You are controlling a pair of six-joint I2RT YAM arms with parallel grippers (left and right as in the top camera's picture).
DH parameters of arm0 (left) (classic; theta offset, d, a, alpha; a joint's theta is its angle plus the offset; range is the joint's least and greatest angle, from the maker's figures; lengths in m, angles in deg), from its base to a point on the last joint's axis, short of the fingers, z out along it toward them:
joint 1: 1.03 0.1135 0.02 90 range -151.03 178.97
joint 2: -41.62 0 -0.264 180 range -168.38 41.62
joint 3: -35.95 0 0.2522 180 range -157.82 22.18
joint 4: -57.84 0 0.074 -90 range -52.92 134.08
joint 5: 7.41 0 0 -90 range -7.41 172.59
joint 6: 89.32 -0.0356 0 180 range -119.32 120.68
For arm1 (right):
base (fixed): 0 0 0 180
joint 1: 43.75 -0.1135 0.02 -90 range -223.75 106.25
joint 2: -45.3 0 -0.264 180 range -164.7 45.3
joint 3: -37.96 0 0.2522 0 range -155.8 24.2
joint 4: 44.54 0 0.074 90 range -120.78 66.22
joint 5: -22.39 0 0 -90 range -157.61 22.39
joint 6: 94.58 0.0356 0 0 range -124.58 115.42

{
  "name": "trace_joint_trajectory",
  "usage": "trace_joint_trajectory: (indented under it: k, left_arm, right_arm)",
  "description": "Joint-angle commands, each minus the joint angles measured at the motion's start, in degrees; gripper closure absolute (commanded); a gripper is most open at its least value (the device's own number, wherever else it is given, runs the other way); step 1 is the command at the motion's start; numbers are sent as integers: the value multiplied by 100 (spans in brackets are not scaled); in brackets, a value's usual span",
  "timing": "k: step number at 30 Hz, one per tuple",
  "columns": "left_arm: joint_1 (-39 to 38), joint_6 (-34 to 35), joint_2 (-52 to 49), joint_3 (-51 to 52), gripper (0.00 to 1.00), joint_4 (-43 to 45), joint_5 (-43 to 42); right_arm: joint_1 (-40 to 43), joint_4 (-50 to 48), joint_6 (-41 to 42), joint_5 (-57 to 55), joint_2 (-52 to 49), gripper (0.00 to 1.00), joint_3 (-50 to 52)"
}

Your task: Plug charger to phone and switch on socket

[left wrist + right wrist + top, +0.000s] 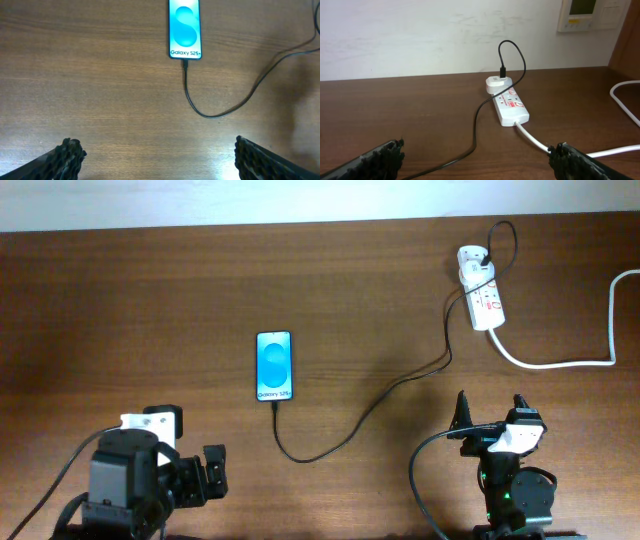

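Note:
The phone (pixel 274 366) lies flat mid-table with its blue screen lit; it also shows in the left wrist view (pixel 185 29). The charger's black cable (pixel 360 418) is plugged into the phone's near end (pixel 184 63) and runs right to the white adapter (pixel 472 258), which sits in the far end of the socket strip (pixel 486 302). The right wrist view shows the adapter (pixel 496 84) and the strip (pixel 511 107). My left gripper (pixel 155 160) is open and empty, near the front edge below the phone. My right gripper (pixel 477 162) is open and empty, in front of the strip.
The strip's thick white cord (pixel 560 362) runs right and loops up at the table's right edge (pixel 625 97). A pale wall with a wall panel (pixel 585 15) stands behind the table.

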Motion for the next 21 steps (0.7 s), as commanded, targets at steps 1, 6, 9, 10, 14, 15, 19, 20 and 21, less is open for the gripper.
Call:
trace_joint_trajectory:
  k: [1,6,9,10,14,15,19,20,21]
  left_arm:
    - [-87,28,76,-11,1,63,291]
    - [439,28,1718,1373,1,1683,68]
    - [828,26,2793,2741,1,2664,-400]
    - [894,22,3047,3274,1,3261,-551]
    - [898,-197,3248,4424,1,5112,-713]
    - [898,-216,3296,4697,1,5554,-708]
    - [986,-358,3744,5764,1,6926,-660]
    - [1012,-358,3847,5954,1,7152,-643]
    - [1029,-361,3851,6089,1,7287,-619]
  right_arm:
    - [22,24,46,-50,48,2,46]
    - [20,24,46,-50,48,2,46]
    - [20,24,46,-50,48,2,46]
    - [20,24,46,-50,48,2,46]
    - [22,24,46,-50,48,2,46]
    - [20,24,46,-50,48,2,46]
    - [22,24,46,-50,48,2,46]
    - [22,24,46,-50,48,2,46]
    - [20,24,46,-50,48,2,46]
